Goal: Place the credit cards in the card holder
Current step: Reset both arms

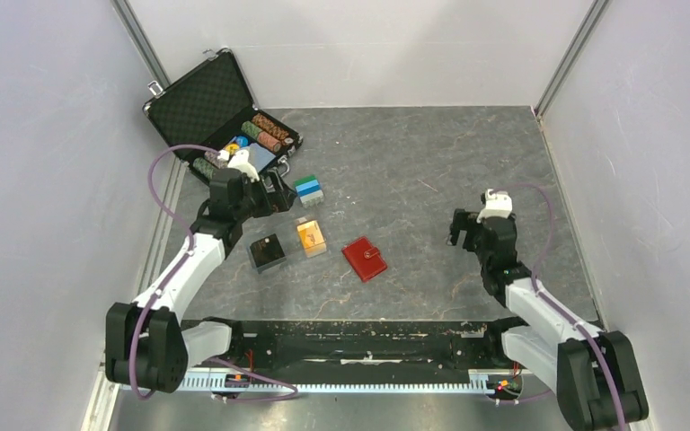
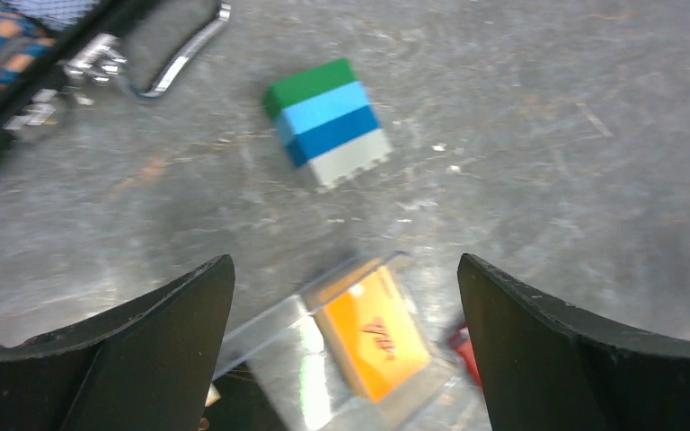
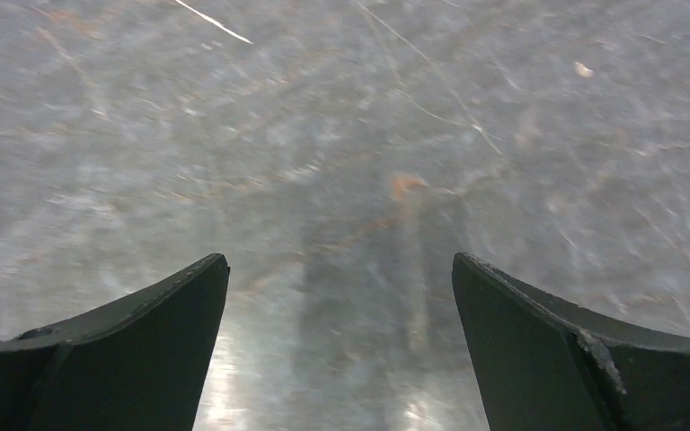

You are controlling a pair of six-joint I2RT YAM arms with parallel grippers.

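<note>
The orange credit cards (image 1: 311, 235) lie stacked in a clear plastic box left of the table's middle. In the left wrist view the top orange card (image 2: 373, 332) shows low between my fingers, blurred. The red card holder (image 1: 365, 259) lies closed and flat just to the right of the cards; only a red sliver (image 2: 467, 348) of it shows by my left gripper's right finger. My left gripper (image 1: 280, 193) (image 2: 343, 260) hovers open behind the cards, holding nothing. My right gripper (image 1: 461, 232) (image 3: 340, 259) is open over bare table, well right of the card holder.
An open black chip case (image 1: 199, 101) with rows of poker chips (image 1: 265, 132) sits at the back left. A green, blue and grey striped block (image 1: 308, 190) (image 2: 331, 135) lies by the left gripper. A small black square box (image 1: 268, 252) sits left of the cards.
</note>
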